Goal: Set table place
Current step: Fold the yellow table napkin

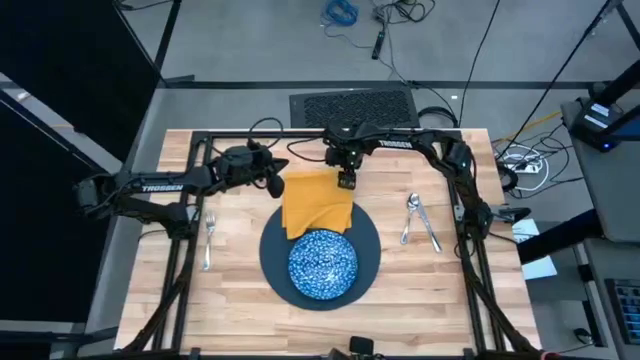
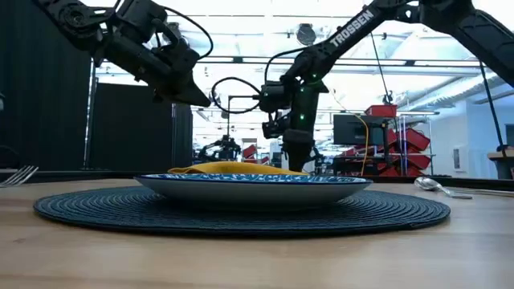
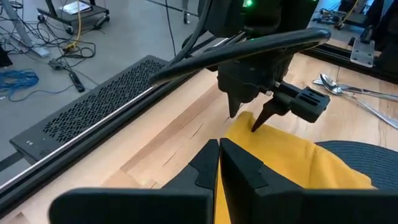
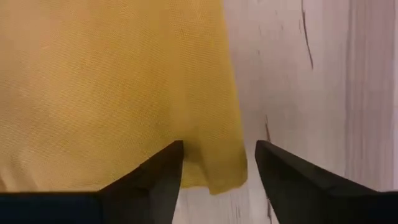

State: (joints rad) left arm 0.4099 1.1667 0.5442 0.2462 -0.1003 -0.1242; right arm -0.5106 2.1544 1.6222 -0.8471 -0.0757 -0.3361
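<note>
Your right gripper (image 4: 219,163) hangs with its fingers spread astride the far right corner of the mustard-yellow cloth napkin (image 1: 317,201), low over it but not yet pinching. Close too high and you catch nothing. Drive too deep and the fingertips scrape the pale wood-plank table (image 1: 240,290). Catch only the hem and the cloth will likely slip or unfold as you lift.

The napkin's near edge lies over the large dark blue-grey round woven placemat (image 1: 272,262), right up against the blue-and-white speckled round dish (image 1: 323,265). A sideways drag could rumple the cloth against the dish, maybe shift it.

Your left gripper (image 1: 274,185), fingers pressed together and empty, sits just off the napkin's far left corner, close to the right gripper. Any swing toward the table's left edge risks a knock between the arms.

Open room: the bare wood between the napkin and the far edge is narrow and bounded by the black frame. The silver fork (image 1: 209,237) lies toward the left edge, the silver spoon (image 1: 411,213) and silver knife (image 1: 430,231) toward the right edge, with clear wood between them and the placemat. The near edge is roomiest.
</note>
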